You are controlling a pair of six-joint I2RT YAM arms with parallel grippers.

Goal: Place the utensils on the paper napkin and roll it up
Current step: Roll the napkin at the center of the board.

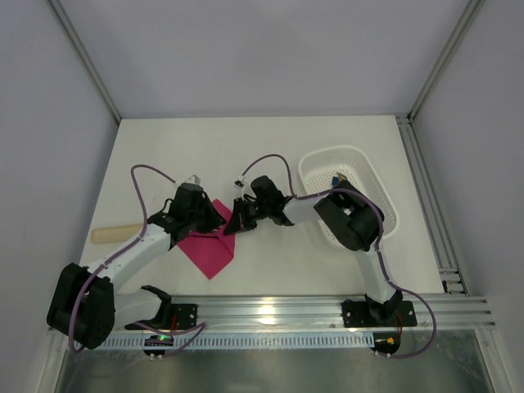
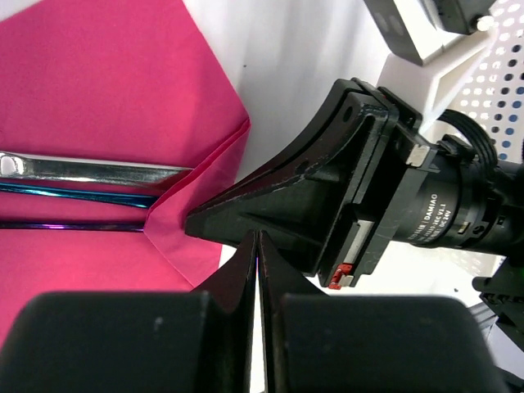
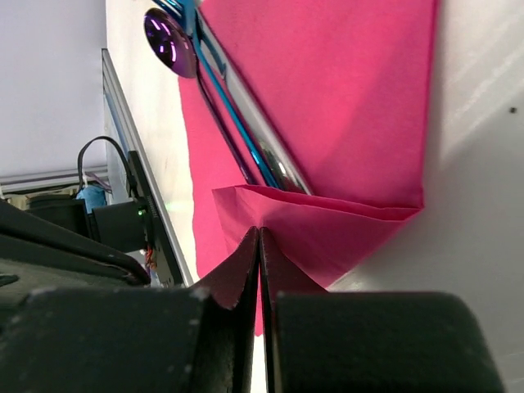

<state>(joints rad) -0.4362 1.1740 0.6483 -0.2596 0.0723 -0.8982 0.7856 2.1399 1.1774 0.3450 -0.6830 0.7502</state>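
Note:
The paper napkin (image 1: 209, 250) (image 2: 98, 82) (image 3: 327, 82) lies flat in front of the arms, with one corner folded up over the utensils. The utensils (image 2: 82, 188) (image 3: 246, 139) lie side by side on it, one silver, one blue, one purple, the round spoon head (image 3: 168, 41) at the far end. My right gripper (image 1: 232, 226) (image 2: 190, 223) (image 3: 259, 232) is shut, its tips pinched on the edge of the folded flap. My left gripper (image 1: 218, 219) (image 2: 259, 236) is shut just beside the napkin's corner, with only bare table showing in the slit between its fingers.
A white perforated basket (image 1: 372, 176) stands at the right, behind the right arm. A pale beige flat stick (image 1: 115, 235) lies at the left, beside the left arm. The two grippers' tips are very close together.

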